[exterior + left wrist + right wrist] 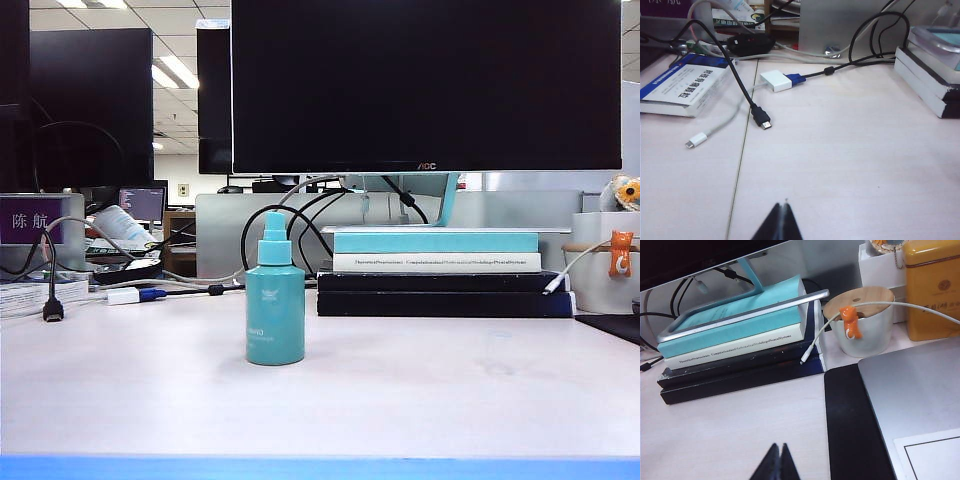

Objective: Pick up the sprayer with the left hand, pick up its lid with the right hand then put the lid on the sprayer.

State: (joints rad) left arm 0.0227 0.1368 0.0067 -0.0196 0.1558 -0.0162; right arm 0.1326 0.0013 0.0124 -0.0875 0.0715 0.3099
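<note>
The sprayer point(275, 305), a small teal bottle with a lighter nozzle on top, stands upright on the white table point(420, 390), left of centre in the exterior view. No wrist view shows it. I cannot make out the clear lid in any view. Neither arm appears in the exterior view. My left gripper point(782, 204) hangs shut over bare table, nothing between its black wedge jaws. My right gripper point(779, 445) is also shut and empty, over the table beside a black mat point(850, 425).
A stack of books point(430, 270) under a monitor stand sits behind and right of the sprayer. Cables, an HDMI plug point(762, 120), a white adapter point(776, 80) and a blue-white book point(685, 85) lie at left. A white cup point(865, 325), yellow tin point(932, 290) and laptop point(920, 390) at right.
</note>
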